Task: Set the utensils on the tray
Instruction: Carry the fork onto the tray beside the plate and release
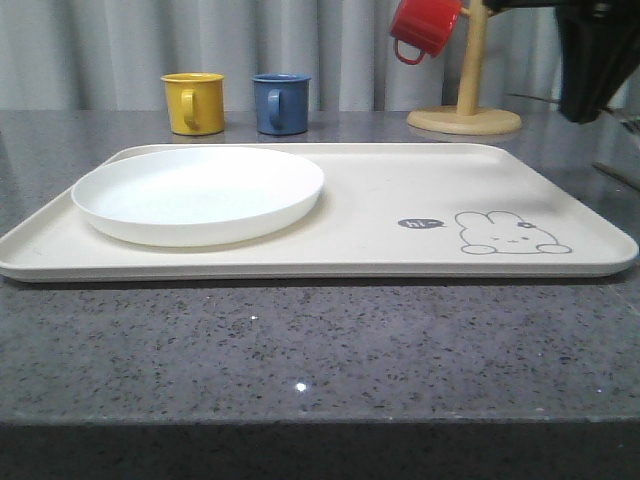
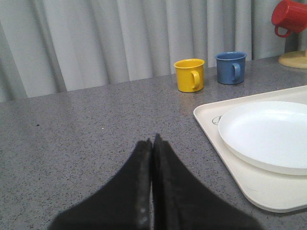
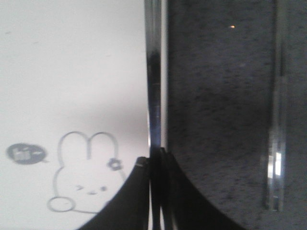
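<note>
Right fingers pinch a slim utensil over the tray edge.

Front view: the tray (image 1: 380, 215) fills mid-frame, white plate (image 1: 198, 194) on its left half, right half bare; yellow mug (image 1: 193, 102) and blue mug (image 1: 281, 103) behind. Left wrist view: left fingers (image 2: 152, 146) pressed together, empty, above bare desk (image 2: 86, 124). Right wrist view: right fingers (image 3: 157, 158) closed on a shiny utensil (image 3: 154, 72) along the tray's edge; another utensil (image 3: 277, 110) lies on the desk, right of frame.

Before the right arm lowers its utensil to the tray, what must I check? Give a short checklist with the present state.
1. Right gripper shut on slim shiny utensil: ok.
2. Which utensil it is: cannot tell.
3. Tray has bare space beside the white plate: ok.
4. Utensil fully over the tray: not ok, it hangs along the tray's edge.
5. Left gripper shut, off the tray: ok.
</note>
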Available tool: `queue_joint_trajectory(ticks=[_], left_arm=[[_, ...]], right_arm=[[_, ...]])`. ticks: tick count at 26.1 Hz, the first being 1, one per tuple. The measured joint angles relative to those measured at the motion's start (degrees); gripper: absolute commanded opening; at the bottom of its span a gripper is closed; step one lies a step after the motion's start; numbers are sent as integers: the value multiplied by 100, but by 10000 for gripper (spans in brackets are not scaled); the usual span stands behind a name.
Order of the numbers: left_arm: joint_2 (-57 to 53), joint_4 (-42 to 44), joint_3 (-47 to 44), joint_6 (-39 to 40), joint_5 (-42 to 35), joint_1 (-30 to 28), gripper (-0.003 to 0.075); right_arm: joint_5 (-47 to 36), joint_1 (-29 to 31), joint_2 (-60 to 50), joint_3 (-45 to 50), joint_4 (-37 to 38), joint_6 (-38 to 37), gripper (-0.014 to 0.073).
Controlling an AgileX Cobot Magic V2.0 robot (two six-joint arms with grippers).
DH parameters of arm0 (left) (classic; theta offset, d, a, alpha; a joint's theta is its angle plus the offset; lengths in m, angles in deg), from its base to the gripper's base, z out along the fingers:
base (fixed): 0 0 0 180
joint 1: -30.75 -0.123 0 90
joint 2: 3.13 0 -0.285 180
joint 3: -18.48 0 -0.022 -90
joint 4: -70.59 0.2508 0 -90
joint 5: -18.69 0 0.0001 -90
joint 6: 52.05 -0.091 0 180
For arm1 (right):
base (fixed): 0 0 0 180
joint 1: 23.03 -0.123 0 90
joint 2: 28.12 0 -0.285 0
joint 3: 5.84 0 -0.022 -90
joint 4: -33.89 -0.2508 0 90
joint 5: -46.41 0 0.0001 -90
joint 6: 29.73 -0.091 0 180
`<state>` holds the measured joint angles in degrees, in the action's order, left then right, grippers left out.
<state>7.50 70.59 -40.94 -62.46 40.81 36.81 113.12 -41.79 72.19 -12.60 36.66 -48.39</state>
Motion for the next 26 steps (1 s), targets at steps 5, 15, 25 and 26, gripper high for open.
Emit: queue_joint_trajectory(ticks=[5, 15, 25, 26], left_arm=[[0, 0, -9, 0, 0, 0, -18], [0, 0, -9, 0, 0, 0, -18], [0, 0, -9, 0, 0, 0, -18], [0, 0, -9, 0, 0, 0, -18]], right_arm=[[-37, -896, 326, -144, 0, -575, 6], [-726, -1349, 1109, -410, -278, -1568, 6], [-932, -1349, 1398, -455, -278, -1837, 112], [-932, -1349, 1408, -455, -278, -1837, 150]])
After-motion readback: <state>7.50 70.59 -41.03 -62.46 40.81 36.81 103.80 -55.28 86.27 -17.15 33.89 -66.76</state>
